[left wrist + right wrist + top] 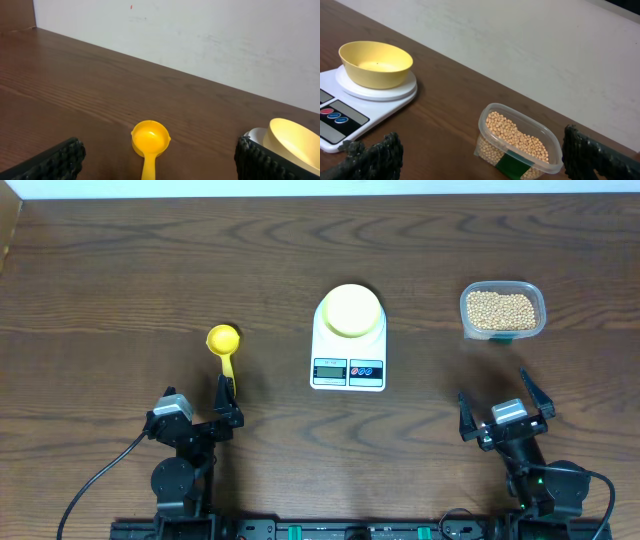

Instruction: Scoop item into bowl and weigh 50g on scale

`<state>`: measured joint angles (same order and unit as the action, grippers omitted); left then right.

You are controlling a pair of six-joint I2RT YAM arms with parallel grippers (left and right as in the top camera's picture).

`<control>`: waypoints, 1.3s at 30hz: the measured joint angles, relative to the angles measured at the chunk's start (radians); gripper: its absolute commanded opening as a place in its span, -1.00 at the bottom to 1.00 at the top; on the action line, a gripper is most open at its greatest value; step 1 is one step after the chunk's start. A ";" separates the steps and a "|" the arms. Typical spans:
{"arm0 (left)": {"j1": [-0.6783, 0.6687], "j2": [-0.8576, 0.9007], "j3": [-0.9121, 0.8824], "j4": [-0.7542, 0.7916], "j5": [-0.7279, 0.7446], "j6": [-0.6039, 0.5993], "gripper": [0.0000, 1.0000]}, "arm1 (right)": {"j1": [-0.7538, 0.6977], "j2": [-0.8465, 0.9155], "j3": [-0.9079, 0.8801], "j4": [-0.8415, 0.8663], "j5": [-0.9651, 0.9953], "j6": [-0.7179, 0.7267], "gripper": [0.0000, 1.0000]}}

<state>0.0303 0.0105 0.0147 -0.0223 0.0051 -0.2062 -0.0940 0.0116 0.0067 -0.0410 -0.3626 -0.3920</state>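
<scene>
The pale-yellow bowl sits empty on the white scale at the table's middle. Tan beans fill a clear plastic tub at the right. A bright yellow scoop lies at the left, its handle toward my left gripper. That gripper is open, raised behind the handle, nothing between its fingers. My right gripper is open, short of the tub, holding nothing.
A white wall rises behind the far table edge. Bare dark wood lies between the scoop, the scale and the tub. Both arm bases stand at the near edge.
</scene>
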 measured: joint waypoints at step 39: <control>0.000 0.001 0.000 0.000 0.000 0.000 0.95 | 0.000 0.060 0.000 0.000 0.000 0.000 0.99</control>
<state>0.0303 0.0113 0.0147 -0.0227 0.0051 -0.2062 -0.0940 0.0719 0.0067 -0.0414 -0.3626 -0.3920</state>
